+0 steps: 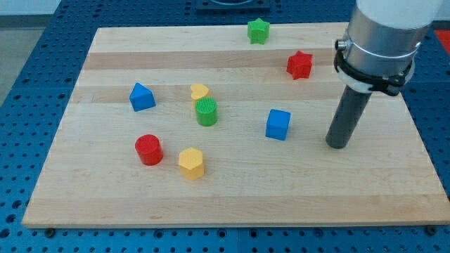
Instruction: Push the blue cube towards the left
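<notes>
My tip (337,145) sits on the counter (232,204) at frame right; no hand, just a bare rod. Blue cube (278,124) near, to its left, w/ a gap. Red star (299,65) above the cube.

A smooth silver-grey cylindrical housing (385,28) — ringed at its lower edge by a black clamp collar (373,74) — narrows below that collar into a straight dark-grey matte rod, ending at my tip (337,145).
</notes>
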Available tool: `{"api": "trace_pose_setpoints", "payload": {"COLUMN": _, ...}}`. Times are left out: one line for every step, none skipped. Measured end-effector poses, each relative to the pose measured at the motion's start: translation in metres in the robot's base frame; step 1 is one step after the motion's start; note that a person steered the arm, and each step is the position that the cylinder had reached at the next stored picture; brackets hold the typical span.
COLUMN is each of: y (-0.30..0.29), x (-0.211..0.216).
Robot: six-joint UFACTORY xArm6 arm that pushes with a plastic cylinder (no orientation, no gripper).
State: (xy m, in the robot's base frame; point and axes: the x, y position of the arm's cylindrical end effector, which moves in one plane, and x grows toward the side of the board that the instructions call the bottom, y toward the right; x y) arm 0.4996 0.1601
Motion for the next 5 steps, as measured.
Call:
{"api": "trace_pose_setpoints", "payload": {"y": 0.0, "x": -0.004}}
{"api": "trace_pose_setpoints", "payload": {"y": -0.008, "x": -0.016}}
{"api": "trace_pose_setpoints", "payload": {"y": -0.048, "x": -0.011}}
{"api": "trace_pose_setpoints", "payload": {"y": -0.073, "x": -0.013}}
{"api": "trace_pose_setpoints", "payload": {"y": -0.08, "x": -0.029}}
